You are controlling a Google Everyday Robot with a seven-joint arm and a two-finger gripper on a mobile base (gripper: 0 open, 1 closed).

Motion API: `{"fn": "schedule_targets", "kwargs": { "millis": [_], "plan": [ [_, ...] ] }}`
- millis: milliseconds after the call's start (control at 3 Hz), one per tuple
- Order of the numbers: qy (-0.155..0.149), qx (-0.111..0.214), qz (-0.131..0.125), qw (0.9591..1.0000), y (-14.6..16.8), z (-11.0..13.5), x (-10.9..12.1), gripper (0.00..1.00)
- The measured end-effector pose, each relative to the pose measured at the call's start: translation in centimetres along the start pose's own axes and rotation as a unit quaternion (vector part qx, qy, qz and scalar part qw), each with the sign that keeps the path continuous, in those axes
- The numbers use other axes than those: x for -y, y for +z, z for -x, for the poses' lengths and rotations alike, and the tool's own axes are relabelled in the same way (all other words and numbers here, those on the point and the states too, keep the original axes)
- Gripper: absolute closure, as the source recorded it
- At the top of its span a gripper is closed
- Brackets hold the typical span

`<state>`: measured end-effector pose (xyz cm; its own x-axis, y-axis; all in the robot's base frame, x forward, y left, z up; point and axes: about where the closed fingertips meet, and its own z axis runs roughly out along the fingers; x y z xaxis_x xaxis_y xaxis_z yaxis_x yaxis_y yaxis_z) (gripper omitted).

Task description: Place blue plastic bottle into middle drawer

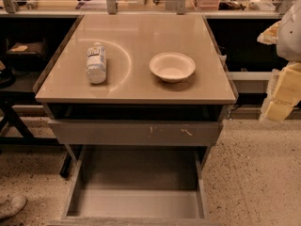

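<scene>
The blue plastic bottle (96, 62) lies on its side on the left part of the tan tabletop (136, 36), white cap toward the back. The middle drawer (136, 192) is pulled out wide below the table's front, and its flat grey floor is bare. My gripper (281, 94) shows as pale yellow parts at the right edge of the view. It is off the table's right side, level with its front corner and far from the bottle. It holds nothing that I can see.
A white round bowl (172, 66) stands upright on the right part of the tabletop. A grey drawer front with pale scratch marks (136, 132) sits above the open drawer. Cluttered shelves run along the back. The floor is speckled.
</scene>
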<state>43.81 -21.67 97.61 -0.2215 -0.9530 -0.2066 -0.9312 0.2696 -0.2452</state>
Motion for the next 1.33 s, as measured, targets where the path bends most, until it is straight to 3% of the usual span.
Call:
{"fn": "schedule_targets", "kwargs": {
  "millis": [667, 1000, 1333],
  "plan": [
    [0.006, 0.005, 0.004, 1.0000, 0.5, 1.0, -0.3, 0.00],
    [0.006, 0.006, 0.006, 0.9999, 1.4, 5.6, -0.1, 0.00],
    [-0.013, 0.015, 0.011, 0.9997, 2.0, 11.5, 0.5, 0.00]
  ]
}}
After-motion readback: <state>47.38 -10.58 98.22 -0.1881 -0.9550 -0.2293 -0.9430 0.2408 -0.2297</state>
